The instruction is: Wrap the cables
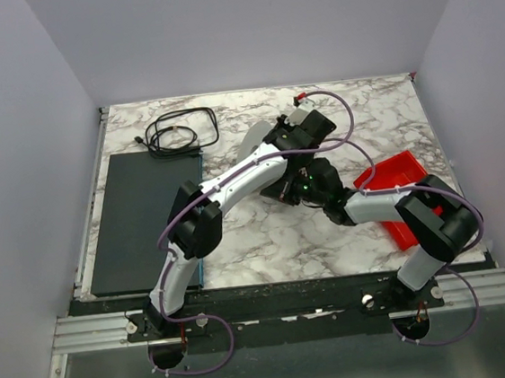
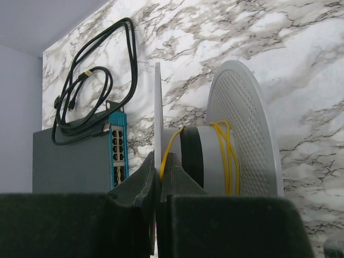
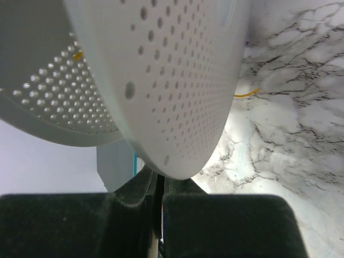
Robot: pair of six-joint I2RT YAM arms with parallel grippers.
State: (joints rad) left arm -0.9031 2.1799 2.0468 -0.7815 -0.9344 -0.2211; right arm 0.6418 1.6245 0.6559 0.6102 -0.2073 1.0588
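Pinching the cables (image 2: 231,161), left gripper (image 2: 159,166) clamps tight; right gripper (image 3: 158,185), closed, sits half-hidden under the spool (image 3: 172,80).

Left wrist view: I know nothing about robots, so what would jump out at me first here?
A big white perforated spool fills the middle against the marble table, with thin yellow wire looped round its hub and running down to the closed left end effector. Further back on the left, a black cord lies coiled beyond a dark box with teal ports.
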